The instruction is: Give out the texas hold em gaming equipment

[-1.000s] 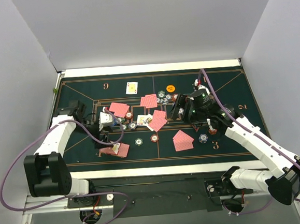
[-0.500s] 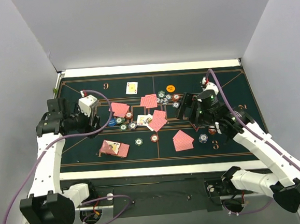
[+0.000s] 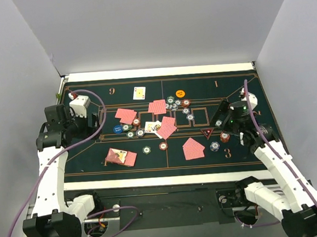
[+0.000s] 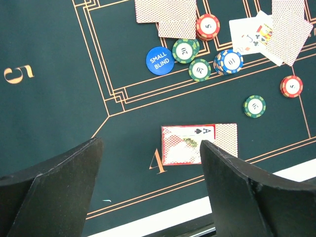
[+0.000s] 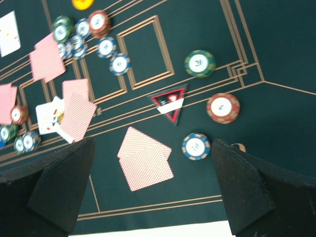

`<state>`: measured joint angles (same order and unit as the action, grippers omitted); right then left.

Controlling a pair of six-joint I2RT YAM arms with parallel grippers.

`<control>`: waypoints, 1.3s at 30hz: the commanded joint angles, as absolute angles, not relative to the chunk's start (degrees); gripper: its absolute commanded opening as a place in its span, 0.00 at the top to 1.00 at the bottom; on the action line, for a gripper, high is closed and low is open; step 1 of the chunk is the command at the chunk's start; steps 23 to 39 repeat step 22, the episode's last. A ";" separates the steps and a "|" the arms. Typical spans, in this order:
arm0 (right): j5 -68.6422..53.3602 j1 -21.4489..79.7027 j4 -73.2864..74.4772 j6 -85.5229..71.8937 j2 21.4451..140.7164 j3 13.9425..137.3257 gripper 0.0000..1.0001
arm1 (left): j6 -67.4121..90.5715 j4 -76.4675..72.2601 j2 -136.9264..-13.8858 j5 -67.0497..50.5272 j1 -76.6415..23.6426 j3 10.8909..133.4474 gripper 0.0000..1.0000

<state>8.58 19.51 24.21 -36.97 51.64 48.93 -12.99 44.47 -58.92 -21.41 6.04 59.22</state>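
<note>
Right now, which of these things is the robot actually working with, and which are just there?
Part of the job: playing cards, striped chips, blue small-blind disc, orange disc, triangle marker.

Just there: green felt mat, white walls.

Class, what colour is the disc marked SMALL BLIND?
The disc is blue with white lettering. It shows best in the left wrist view.

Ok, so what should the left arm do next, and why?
Probably lower the left gripper toward the green chip beside the SMALL BLIND button. Its jaws stand open and empty, and other chips lie bunched there, while the ace of spades card has none touching it.
</note>
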 commanded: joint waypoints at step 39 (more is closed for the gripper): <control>2.37 0.97 19.87 -33.58 54.93 44.56 0.02 | -1.51 28.66 -65.56 -7.74 7.73 55.81 0.09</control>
